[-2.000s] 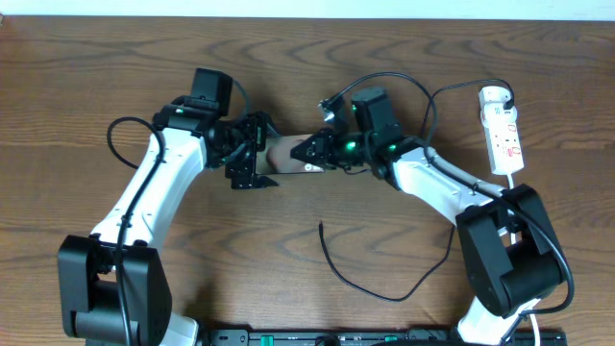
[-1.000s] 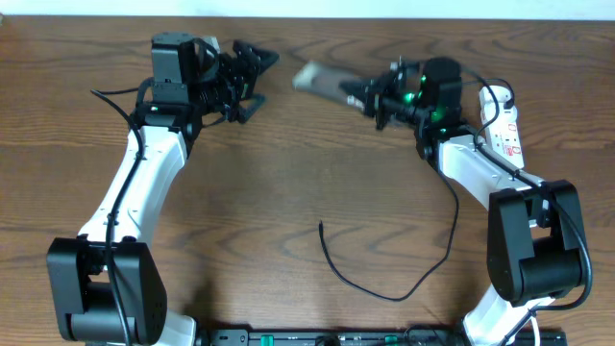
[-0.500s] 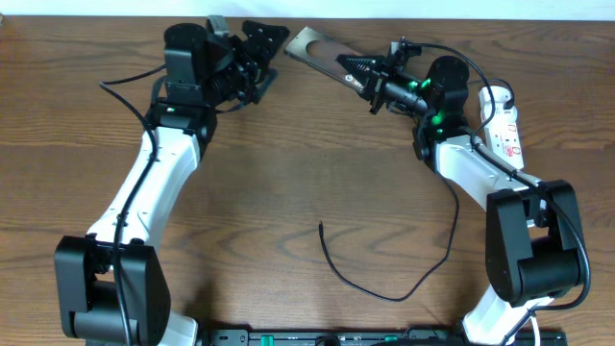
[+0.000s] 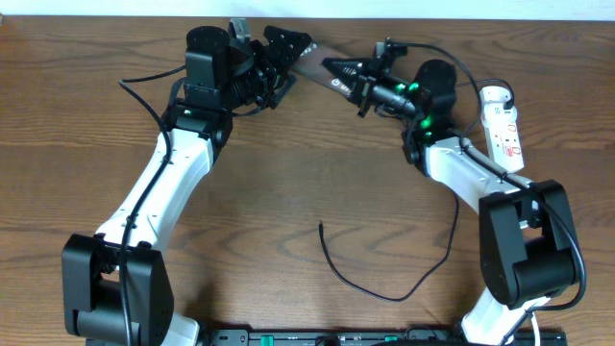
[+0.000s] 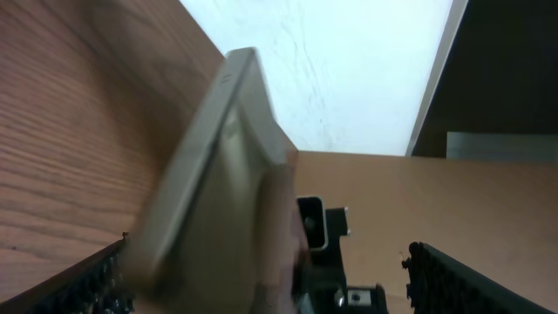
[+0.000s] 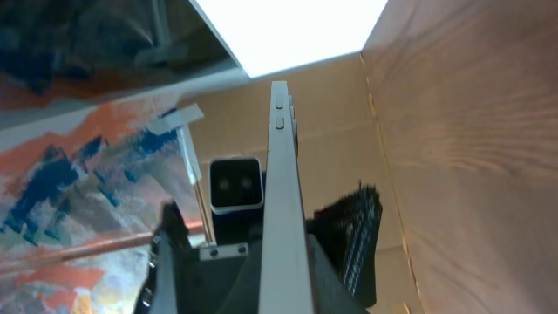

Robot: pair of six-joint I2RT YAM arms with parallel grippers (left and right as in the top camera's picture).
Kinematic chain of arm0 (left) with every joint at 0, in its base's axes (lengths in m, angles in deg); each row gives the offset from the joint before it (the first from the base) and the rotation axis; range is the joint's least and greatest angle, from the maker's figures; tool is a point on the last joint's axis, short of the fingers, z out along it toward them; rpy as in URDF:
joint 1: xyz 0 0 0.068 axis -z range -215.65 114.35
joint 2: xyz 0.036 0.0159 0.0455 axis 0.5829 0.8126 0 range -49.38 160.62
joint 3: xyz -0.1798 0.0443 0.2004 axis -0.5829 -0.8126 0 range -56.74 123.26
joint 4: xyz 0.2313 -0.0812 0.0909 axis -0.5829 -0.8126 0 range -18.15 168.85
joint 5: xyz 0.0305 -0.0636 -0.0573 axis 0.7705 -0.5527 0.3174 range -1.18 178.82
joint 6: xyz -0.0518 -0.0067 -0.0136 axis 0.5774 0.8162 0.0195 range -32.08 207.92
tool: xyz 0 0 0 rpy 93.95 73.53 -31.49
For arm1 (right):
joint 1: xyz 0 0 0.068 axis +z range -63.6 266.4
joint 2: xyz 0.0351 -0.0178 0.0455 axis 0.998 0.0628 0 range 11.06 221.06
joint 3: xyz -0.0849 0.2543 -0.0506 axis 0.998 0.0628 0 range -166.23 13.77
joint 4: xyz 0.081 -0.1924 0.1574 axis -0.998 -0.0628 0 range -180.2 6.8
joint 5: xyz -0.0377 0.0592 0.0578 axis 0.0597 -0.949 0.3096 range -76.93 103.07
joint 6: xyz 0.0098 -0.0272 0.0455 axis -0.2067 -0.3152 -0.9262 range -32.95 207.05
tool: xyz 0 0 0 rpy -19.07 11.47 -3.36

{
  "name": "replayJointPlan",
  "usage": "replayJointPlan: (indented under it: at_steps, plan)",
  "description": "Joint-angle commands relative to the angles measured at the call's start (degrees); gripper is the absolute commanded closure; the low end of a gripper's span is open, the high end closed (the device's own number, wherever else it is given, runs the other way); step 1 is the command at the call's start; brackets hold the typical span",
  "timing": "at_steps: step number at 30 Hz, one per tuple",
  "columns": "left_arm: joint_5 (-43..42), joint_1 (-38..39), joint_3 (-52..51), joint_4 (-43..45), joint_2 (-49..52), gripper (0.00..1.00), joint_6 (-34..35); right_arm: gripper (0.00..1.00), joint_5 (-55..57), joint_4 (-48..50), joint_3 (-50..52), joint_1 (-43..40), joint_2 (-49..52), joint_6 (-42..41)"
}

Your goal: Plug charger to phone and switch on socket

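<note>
The phone (image 4: pixel 313 61) is held up in the air near the table's far edge, with my right gripper (image 4: pixel 346 74) shut on its right end. In the right wrist view the phone (image 6: pixel 284 192) shows edge-on, clamped between the jaws of my right gripper (image 6: pixel 284 292). My left gripper (image 4: pixel 288 46) stands open around the phone's left end. In the left wrist view the phone (image 5: pixel 214 183) is a blurred slab between the wide-apart fingers (image 5: pixel 449 279). The charger (image 4: pixel 384 290) lies loose on the table, its free tip (image 4: pixel 320 225) pointing up. The socket (image 4: pixel 504 130) lies at the far right.
The wooden table (image 4: pixel 288 163) spreads under both arms. The charger cable loops between the arm bases near the front. The right arm's black cables arc beside the socket. A dark rail (image 4: pixel 384 336) runs along the front edge.
The left gripper has risen and moved toward the table's far edge, and its open fingers stand around the phone's left end. The right gripper, still holding the phone, rose and moved toward the far edge too.
</note>
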Motion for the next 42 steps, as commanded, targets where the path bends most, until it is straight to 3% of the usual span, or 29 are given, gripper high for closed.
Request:
replayJointPlan:
  at_steps: [1, 7, 14, 18, 29, 36, 39, 42]
  plan:
    - [2.4, -0.1, 1.0, 0.3, -0.9, 0.06, 1.4, 0.99, 0.5, 0.9, -0.7, 1.6, -0.4, -2.1]
    - [5.5, -0.1, 1.0, 0.5, -0.8, 0.06, 2.6, 0.99, 3.8, 1.2, -0.7, 3.7, -0.4, -8.6]
    - [6.6, -0.1, 1.0, 0.4, -0.6, 0.08, 4.9, 0.99, 4.8, 1.6, -0.7, 3.9, -0.4, -8.3]
    - [7.4, -0.1, 0.9, 0.5, -0.6, 0.31, 7.6, 0.99, 5.0, 1.6, -0.7, 3.9, -0.4, -7.9]
    - [8.5, 0.0, 0.8, 0.4, -0.6, 0.75, 7.3, 0.99, 4.8, 1.6, -0.7, 4.3, -0.4, -7.9]
    - [8.9, 0.0, 0.8, 0.4, -0.6, 0.81, 7.3, 0.99, 4.8, 1.6, -0.7, 4.6, -0.4, -7.7]
    - [9.3, 0.0, 0.8, 0.4, -0.6, 0.92, 7.3, 0.99, 4.8, 1.4, -0.7, 4.7, -0.4, -7.7]
    - [9.4, 0.1, 0.8, 0.4, -0.6, 0.93, 7.3, 0.99, 4.8, 1.4, -0.7, 4.7, -0.4, -7.5]
